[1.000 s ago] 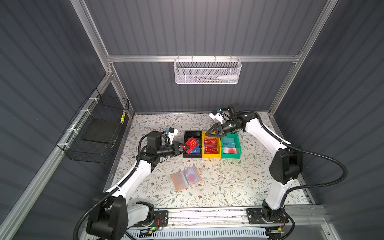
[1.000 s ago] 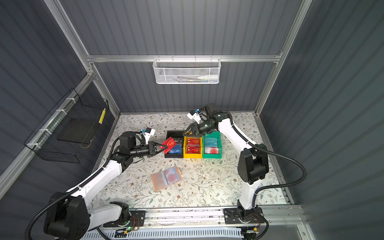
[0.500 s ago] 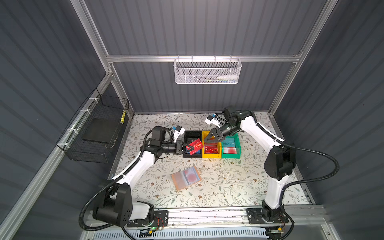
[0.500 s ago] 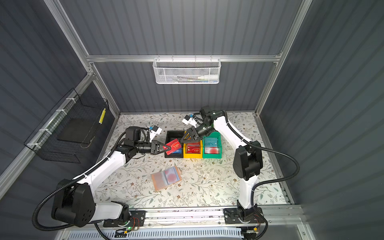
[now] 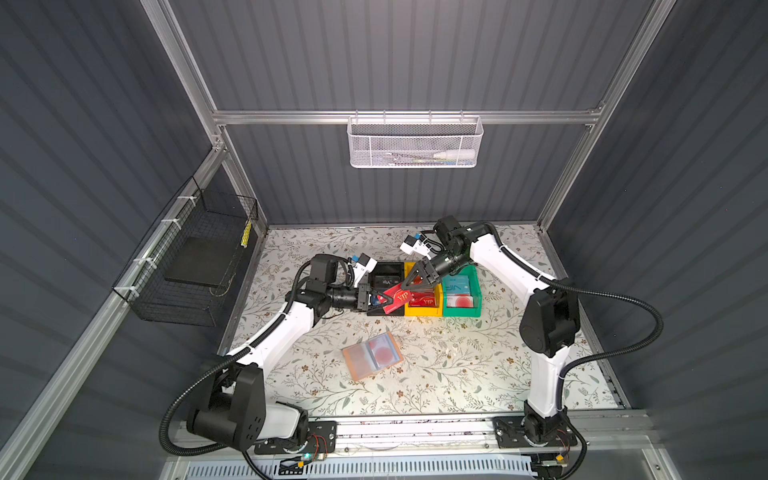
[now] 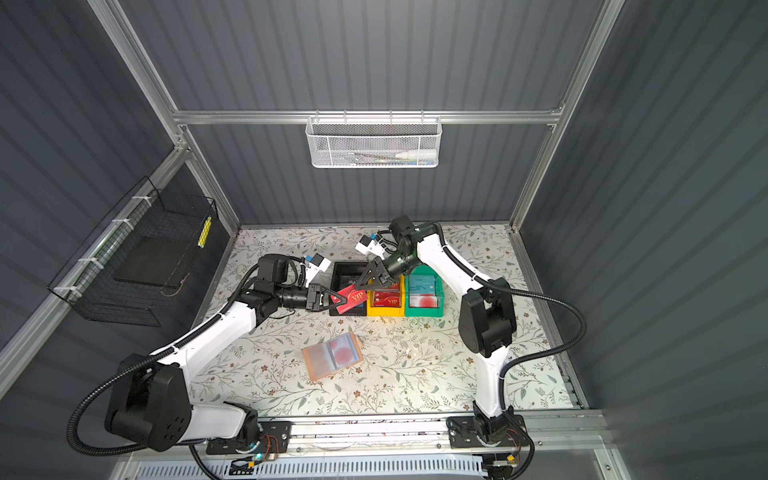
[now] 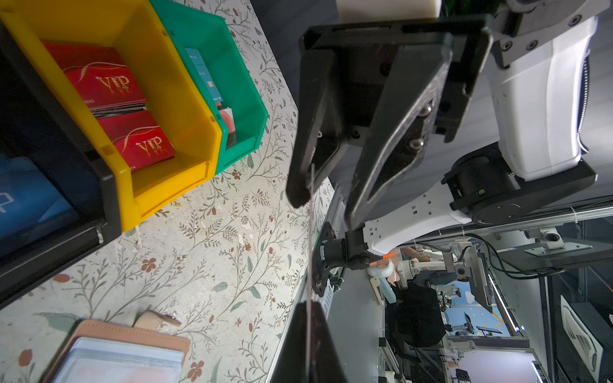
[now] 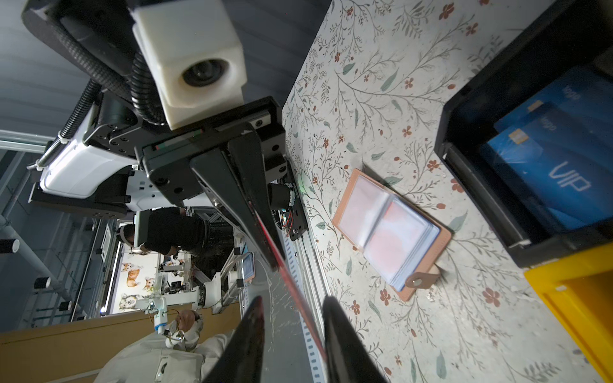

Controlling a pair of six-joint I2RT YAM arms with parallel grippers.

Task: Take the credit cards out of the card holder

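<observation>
A red credit card hangs over the black bin, with my left gripper shut on one end. My right gripper straddles the card's other end. Its jaws stand apart, and the card's red edge runs close along one finger, with a gap to the other. The tan card holder lies open on the table in front of the bins. A card with a red disc shows through its clear sleeves.
Three bins stand side by side. The black bin holds blue cards, the yellow bin red VIP cards, and the green bin teal and white-and-red ones. A wire basket hangs on the left wall.
My left gripper has carried the red card rightward over the black bin. My right gripper has come down-left to it, and its jaws have narrowed around the card's free end.
</observation>
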